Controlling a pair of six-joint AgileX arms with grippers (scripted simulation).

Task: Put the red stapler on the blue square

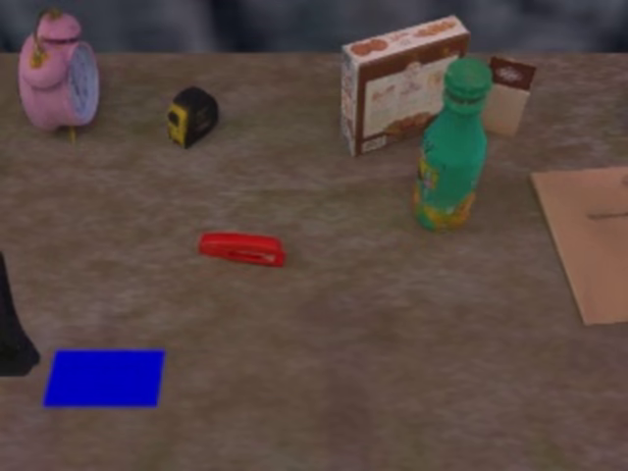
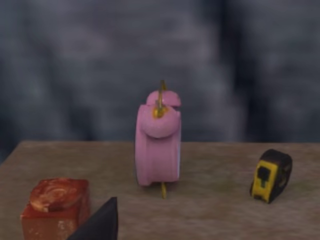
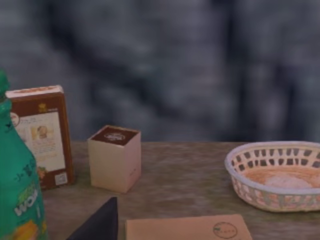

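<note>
The red stapler [image 1: 241, 249] lies flat near the middle of the table, its length running left to right. The blue square [image 1: 104, 378] is a flat patch at the front left, with nothing on it. My left gripper [image 1: 14, 345] sits parked at the table's left edge, just left of the blue square and well away from the stapler. Its wrist view shows one dark finger [image 2: 100, 224] with nothing held. My right arm is outside the top view; one dark finger [image 3: 102, 222] shows in its wrist view, nothing held. Neither wrist view shows the stapler.
A pink alarm clock [image 1: 59, 83] and a black-and-yellow tape measure [image 1: 191, 116] stand at the back left. A cracker box [image 1: 402, 83], green bottle [image 1: 451, 147] and small carton [image 1: 508, 95] are back right. Tan paper [image 1: 589, 240] lies at the right edge. A basket [image 3: 235, 175] shows in the right wrist view, an orange block [image 2: 56, 207] in the left.
</note>
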